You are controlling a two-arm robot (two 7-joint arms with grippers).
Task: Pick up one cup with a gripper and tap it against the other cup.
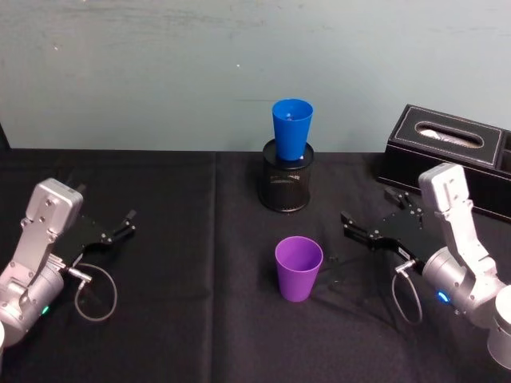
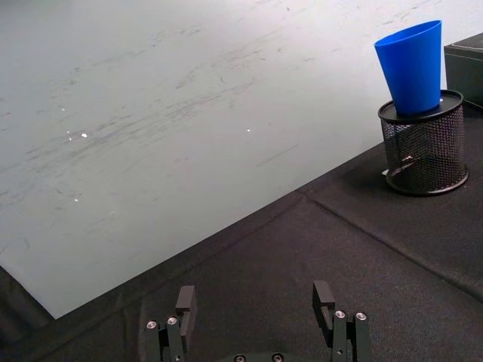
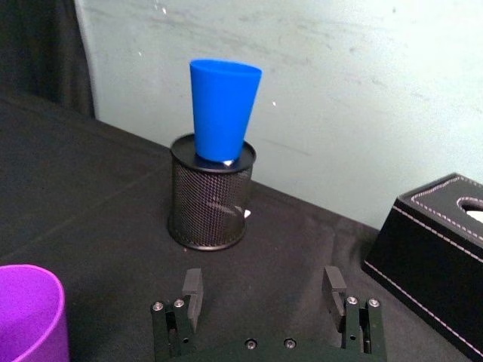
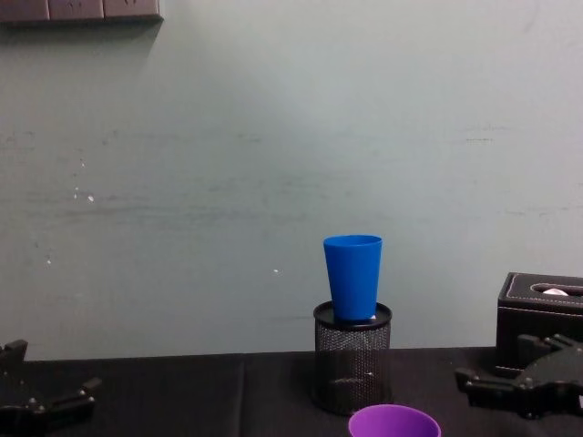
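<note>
The purple cup point(image 1: 299, 267) point(image 3: 29, 313) point(image 4: 393, 422) stands upright on the black cloth near the middle of the table. Behind it the blue cup point(image 1: 291, 128) point(image 2: 413, 65) point(image 3: 223, 109) point(image 4: 353, 277) sits upright on top of an upturned black wire-mesh pen holder point(image 1: 287, 186) point(image 2: 424, 148) point(image 3: 210, 198) point(image 4: 352, 361). My right gripper point(image 1: 351, 225) point(image 3: 263, 292) point(image 4: 472, 381) is open, low over the cloth to the right of the purple cup and apart from it. At the table's left my left gripper point(image 1: 128, 221) point(image 2: 255, 302) point(image 4: 55, 387) rests open, holding nothing.
A black tissue box point(image 1: 452, 155) point(image 3: 438, 264) point(image 4: 542, 319) stands at the back right, just behind the right arm. Grey cables loop beside each wrist point(image 1: 94, 294). A pale green wall point(image 4: 273, 164) closes the table's far edge.
</note>
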